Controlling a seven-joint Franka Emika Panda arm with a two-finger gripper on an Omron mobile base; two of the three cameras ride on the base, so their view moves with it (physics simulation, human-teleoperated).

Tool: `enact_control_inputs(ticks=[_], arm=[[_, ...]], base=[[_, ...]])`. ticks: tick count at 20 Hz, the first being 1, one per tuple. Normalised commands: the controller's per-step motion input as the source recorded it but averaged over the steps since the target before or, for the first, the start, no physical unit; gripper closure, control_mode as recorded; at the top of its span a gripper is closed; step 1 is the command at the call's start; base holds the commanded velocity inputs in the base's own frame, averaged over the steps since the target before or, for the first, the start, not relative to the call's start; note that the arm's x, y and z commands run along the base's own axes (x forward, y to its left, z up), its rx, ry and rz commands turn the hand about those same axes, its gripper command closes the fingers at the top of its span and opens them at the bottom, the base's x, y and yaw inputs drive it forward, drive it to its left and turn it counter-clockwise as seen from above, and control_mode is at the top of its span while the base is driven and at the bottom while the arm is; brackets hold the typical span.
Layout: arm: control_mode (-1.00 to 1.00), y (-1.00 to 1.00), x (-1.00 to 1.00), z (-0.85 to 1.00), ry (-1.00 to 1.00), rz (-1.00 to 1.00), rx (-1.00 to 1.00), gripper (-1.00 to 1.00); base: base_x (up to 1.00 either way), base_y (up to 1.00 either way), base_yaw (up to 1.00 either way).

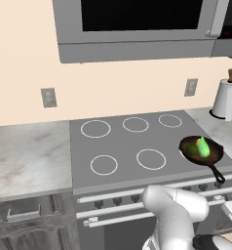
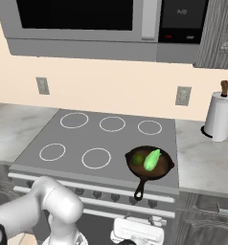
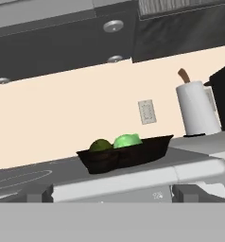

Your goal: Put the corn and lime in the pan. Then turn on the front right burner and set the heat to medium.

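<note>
Item 1, pan [image 2: 150,164]: dark skillet on the front right burner of the grey stove [image 2: 87,139], handle toward the front edge, holding both the corn [image 2: 152,159] and the lime [image 2: 137,159], which lie side by side; the loading half of the task reads as done, leaving the burner knob to be turned on and set to medium. Item 2, gripper: held low before the stove front, jaws released wide, grasping nothing. Item 3, surroundings: marble counter [image 1: 25,151] on both sides, 6 ring burners, cream wall with 2 outlets, paper towel roll [image 2: 219,116] at right, microwave [image 2: 82,21] overhead.
</note>
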Motion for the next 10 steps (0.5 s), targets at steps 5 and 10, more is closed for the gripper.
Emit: enact_control_inputs(ticks=[5, 10], arm=[[-1.0, -0.02, 0.09, -0.22, 0.0, 0.0, -0.04, -1.0], [-1.0, -0.11, 0.09, -0.15, 0.0, 0.0, -0.06, -1.0]], base=[[0.0, 0.0, 0.0], [0.0, 0.0, 0.0]])
